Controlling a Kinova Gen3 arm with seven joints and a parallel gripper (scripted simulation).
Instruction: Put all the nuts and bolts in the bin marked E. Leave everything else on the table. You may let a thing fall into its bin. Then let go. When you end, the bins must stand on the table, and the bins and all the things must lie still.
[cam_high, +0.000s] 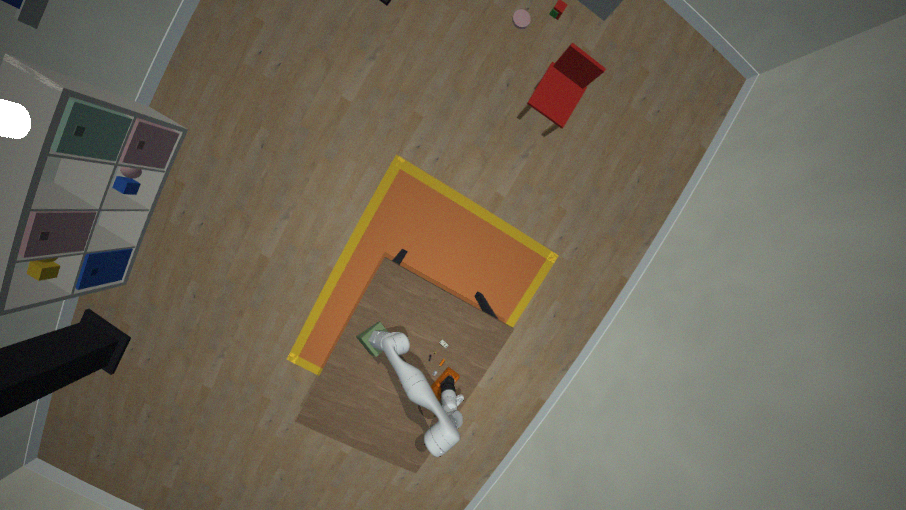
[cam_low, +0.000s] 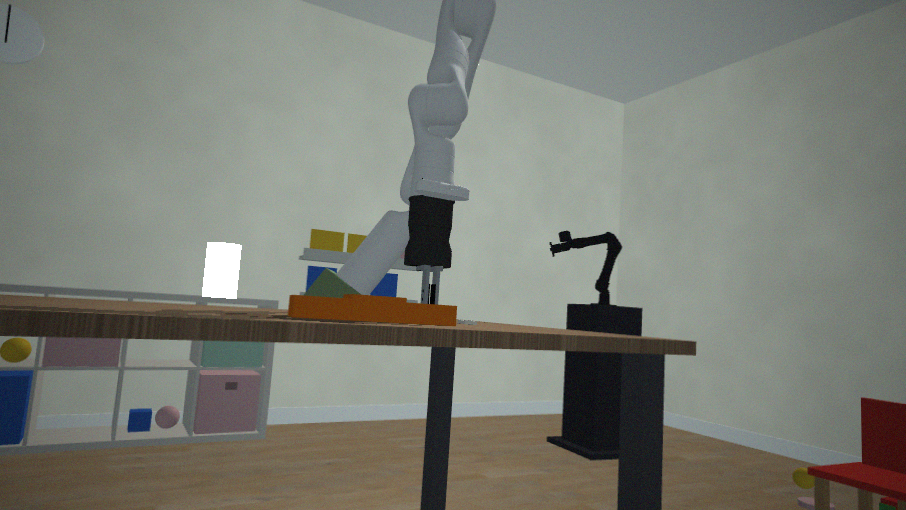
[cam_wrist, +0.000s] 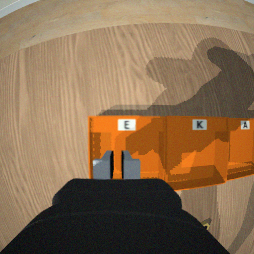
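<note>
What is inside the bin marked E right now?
In the wrist view, the visible part of bin E shows only bare orange floor and shadow. The hand hangs over its near left corner and covers that part, so anything lying there cannot be seen.

the wooden table (cam_high: 355, 405) carries an orange bin row (cam_low: 370, 309) and small loose parts (cam_high: 443, 344).
</note>
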